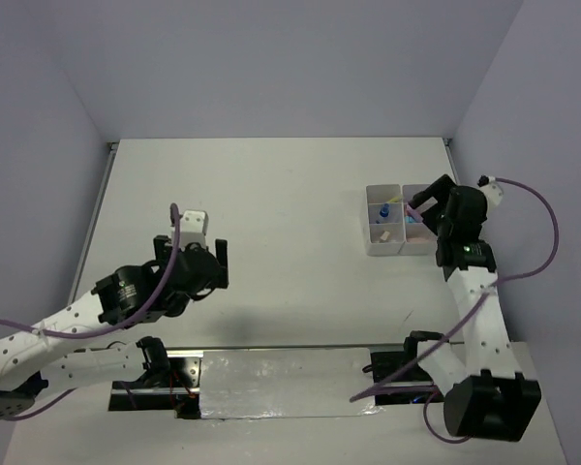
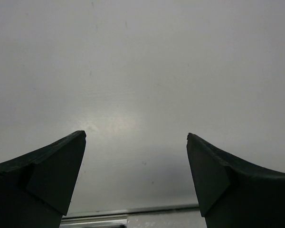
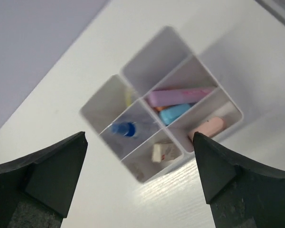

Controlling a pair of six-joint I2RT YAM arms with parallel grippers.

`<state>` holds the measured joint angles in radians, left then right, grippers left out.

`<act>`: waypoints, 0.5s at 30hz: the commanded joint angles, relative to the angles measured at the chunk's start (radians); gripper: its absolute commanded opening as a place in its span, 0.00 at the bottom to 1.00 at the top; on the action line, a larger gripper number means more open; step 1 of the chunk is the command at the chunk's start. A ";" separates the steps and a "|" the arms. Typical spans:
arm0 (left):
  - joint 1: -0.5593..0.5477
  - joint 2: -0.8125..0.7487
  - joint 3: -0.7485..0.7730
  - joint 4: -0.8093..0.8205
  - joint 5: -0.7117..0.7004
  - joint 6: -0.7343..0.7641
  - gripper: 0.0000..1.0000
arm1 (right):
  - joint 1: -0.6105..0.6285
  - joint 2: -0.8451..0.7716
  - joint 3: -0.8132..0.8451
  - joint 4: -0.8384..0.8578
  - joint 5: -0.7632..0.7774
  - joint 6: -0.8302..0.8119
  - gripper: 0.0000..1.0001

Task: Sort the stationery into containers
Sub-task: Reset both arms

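Counter point(image 1: 271, 194): white, smooth.

Bins point(image 1: 384, 248): far right of the counter, directly under the right tool. Thin plastic, likely light; a nudge could skid them.

Left tool point(image 2: 136, 134): jaws wide, empty, well apart from the bins.

Right tool point(image 3: 139, 137): jaws wide, holds nothing.

Stationery in the compartments: purple marker point(image 3: 180, 96) and blue marker point(image 3: 175, 113) together, tube point(image 3: 123, 129), eraser point(image 3: 160, 152).

Judged light and stiff. Round barrels may slip or roll, so pinch mid-barrel. Eraser is grippy; take its flat sides.
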<state>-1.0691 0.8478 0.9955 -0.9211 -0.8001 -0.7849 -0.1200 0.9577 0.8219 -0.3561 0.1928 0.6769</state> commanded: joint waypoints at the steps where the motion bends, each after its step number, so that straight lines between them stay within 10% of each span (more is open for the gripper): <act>1: 0.107 0.005 0.106 0.042 -0.079 0.010 0.99 | 0.022 -0.149 0.097 0.011 -0.188 -0.295 1.00; 7: 0.503 0.068 0.225 0.168 0.179 0.223 0.99 | 0.289 -0.384 0.198 -0.191 -0.027 -0.407 1.00; 15: 0.511 -0.070 0.241 0.084 -0.020 0.236 0.99 | 0.376 -0.560 0.359 -0.477 -0.050 -0.485 1.00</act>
<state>-0.5652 0.8822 1.2446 -0.8188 -0.7422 -0.5835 0.2470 0.4313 1.1336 -0.6731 0.1432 0.2584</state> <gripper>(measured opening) 0.993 0.994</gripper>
